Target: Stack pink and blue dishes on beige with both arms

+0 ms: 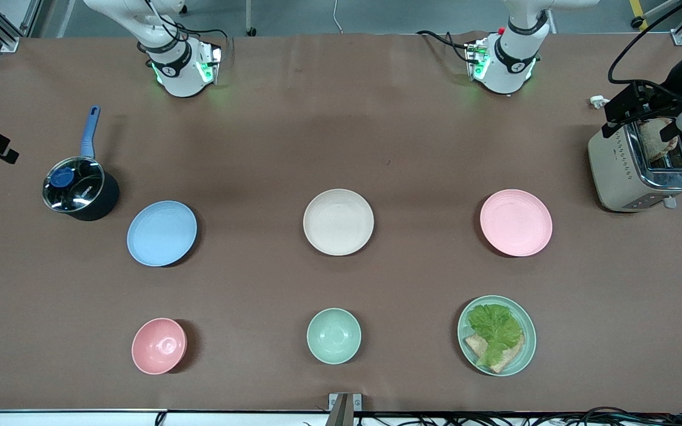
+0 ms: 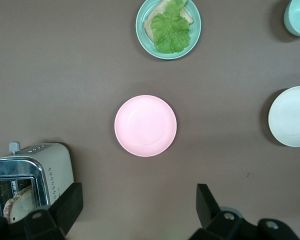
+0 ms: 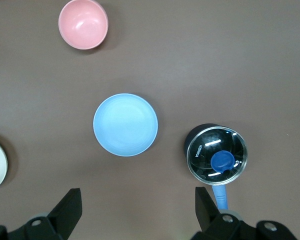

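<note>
Both grippers are held wide open and empty: left gripper [image 2: 137,207] high over the pale pink matte plate [image 1: 515,222], right gripper [image 3: 137,207] over the light blue matte plate [image 1: 161,232]. Between them lies the cream-beige plate [image 1: 338,222]. Light, stiff, likely slippery; rim grasps are advised.

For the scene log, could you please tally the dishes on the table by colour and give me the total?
Pink: 2, plate and bowl
Blue: 1, plate
Beige: 1, plate
Mint-green: 2, bowl and plate with lettuce and bread
Total: 6 dishes
</note>
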`<state>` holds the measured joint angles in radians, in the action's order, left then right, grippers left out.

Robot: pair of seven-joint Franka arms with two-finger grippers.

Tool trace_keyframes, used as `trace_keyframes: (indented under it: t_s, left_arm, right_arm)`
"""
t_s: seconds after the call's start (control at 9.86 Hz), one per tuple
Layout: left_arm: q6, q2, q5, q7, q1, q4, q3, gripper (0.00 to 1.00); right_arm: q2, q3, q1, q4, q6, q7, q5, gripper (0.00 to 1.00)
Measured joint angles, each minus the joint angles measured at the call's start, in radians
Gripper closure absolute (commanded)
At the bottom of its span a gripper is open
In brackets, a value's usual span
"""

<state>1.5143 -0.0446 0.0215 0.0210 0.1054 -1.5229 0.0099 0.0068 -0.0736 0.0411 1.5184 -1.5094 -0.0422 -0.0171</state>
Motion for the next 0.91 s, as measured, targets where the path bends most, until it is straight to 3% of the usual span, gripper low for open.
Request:
trace_keyframes:
  t_s: [0.2, 0.51, 0.91]
  left_arm:
    - [0.064, 0.049, 0.023, -0.096, -0.001, -0.006, 0.083, 0.00]
    - [0.177, 0.229, 0.125, -0.372, -0.011, -0.037, 0.204, 0.00]
    - [0.279, 0.509, 0.281, -0.673, -0.016, -0.084, 0.235, 0.01]
  right_arm:
    - [0.057, -0.001, -0.010, 0.030, -0.024, 0.053, -0.022, 0.00]
    - [0.214, -0.019, 0.043, 0.130, -0.194, 0.179, -0.119, 0.00]
    - [0.396, -0.025, 0.107, 0.272, -0.481, 0.457, -0.266, 0.00]
